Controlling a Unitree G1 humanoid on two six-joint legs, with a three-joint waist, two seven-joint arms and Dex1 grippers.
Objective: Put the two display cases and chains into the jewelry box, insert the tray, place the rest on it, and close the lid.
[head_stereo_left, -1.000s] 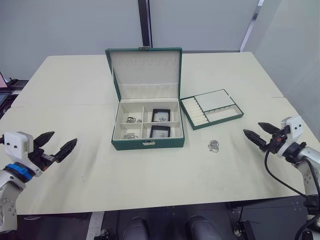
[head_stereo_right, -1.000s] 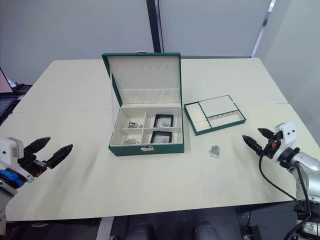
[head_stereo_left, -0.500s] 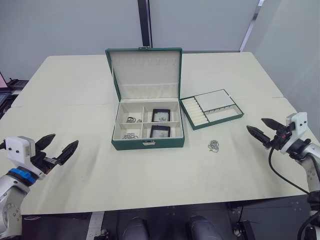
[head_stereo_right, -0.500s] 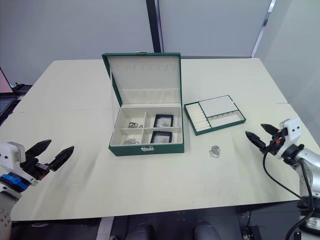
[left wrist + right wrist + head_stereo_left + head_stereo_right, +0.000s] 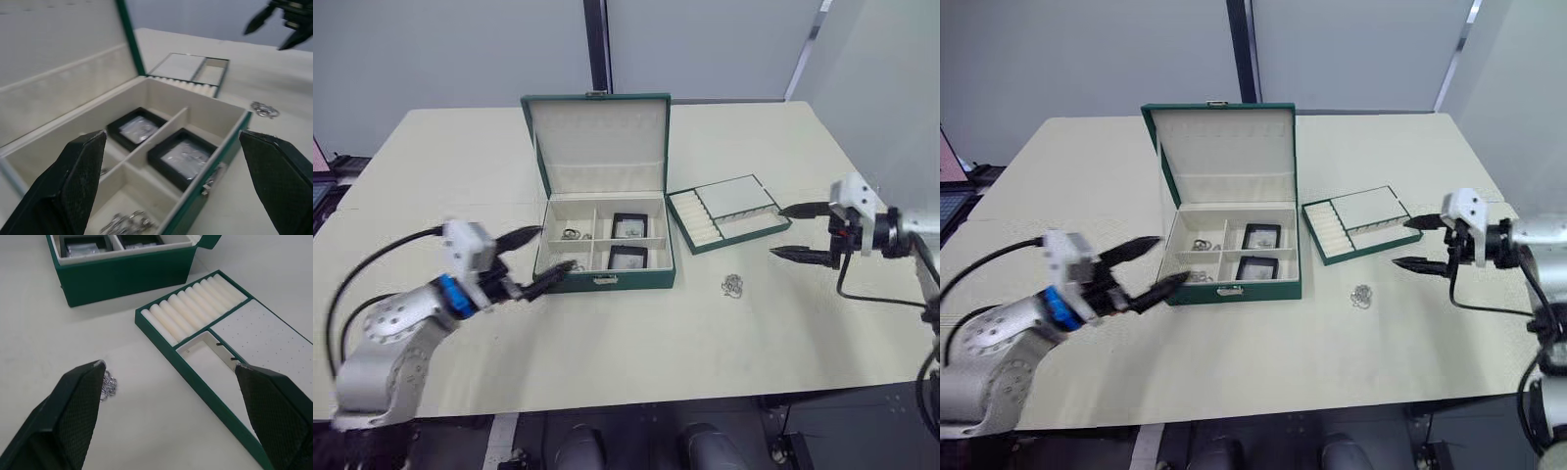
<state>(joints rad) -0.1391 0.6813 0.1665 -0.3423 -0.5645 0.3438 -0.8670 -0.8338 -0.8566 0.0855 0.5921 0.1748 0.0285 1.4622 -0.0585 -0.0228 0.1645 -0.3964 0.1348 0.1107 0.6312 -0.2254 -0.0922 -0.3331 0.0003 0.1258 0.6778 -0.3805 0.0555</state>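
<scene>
The dark green jewelry box (image 5: 636, 282) stands open mid-table, its lid (image 5: 598, 137) upright behind it. Both black display cases (image 5: 628, 226) (image 5: 627, 258) lie in its right compartments. Two chains (image 5: 572, 234) (image 5: 568, 266) lie in its left compartments. Another chain (image 5: 732, 286) rests loose on the table, right of the box. The tray (image 5: 727, 212) sits askew beyond that chain. My left gripper (image 5: 541, 258) is open, just off the box's front left corner. My right gripper (image 5: 779, 232) hovers open just right of the tray, holding nothing.
The cream table (image 5: 636, 343) has a seam running across it level with the box. A laptop edge (image 5: 948, 176) shows off the table's far left. Open tabletop lies in front of the box and around the loose chain.
My left arm has swung in from the front left edge to the box's front left corner. My right gripper has risen and moved inward toward the tray. Both stay open.
</scene>
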